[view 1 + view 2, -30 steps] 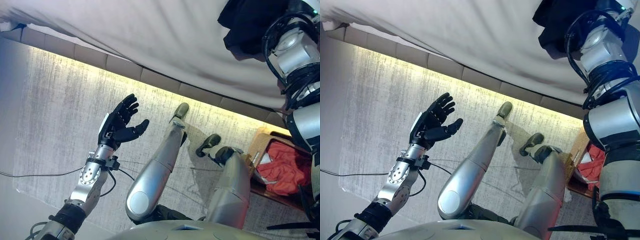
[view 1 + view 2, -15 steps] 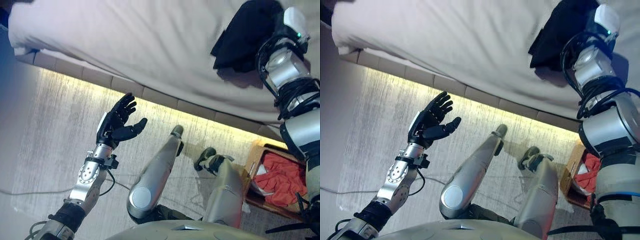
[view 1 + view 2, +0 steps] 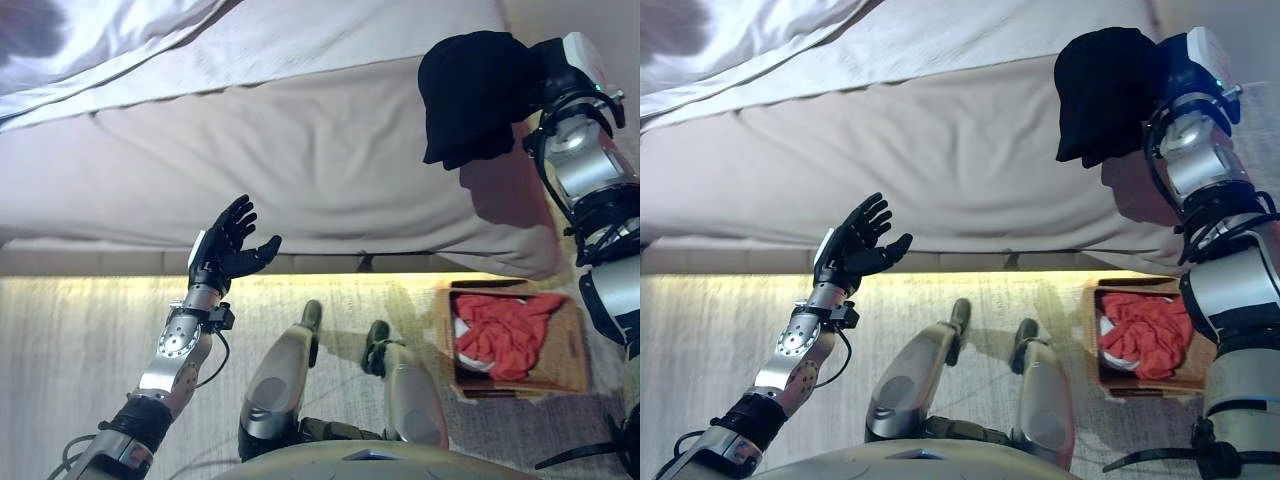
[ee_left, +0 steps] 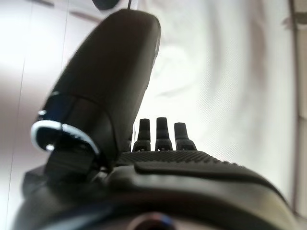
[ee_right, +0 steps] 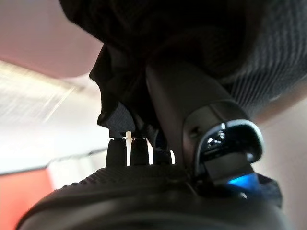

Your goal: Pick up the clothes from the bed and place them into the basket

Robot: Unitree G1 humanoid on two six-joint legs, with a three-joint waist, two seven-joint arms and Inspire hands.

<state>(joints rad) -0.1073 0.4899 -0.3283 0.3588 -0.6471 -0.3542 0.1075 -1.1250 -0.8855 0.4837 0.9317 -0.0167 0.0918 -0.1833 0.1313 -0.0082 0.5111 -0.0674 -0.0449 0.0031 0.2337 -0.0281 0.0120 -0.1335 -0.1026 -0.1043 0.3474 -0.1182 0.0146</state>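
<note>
Black garment [image 3: 472, 92] now lifted, seemingly by right robot hand [image 5: 192, 120]

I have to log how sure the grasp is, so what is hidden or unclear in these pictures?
- Right hand: in both eye views the black garment covers its fingers.
- Right wrist view: the garment fills its upper half; the fingertips show below it.
- Basket: the red clothes hide its bottom.
- Left hand: open, empty, nothing hidden.
</note>
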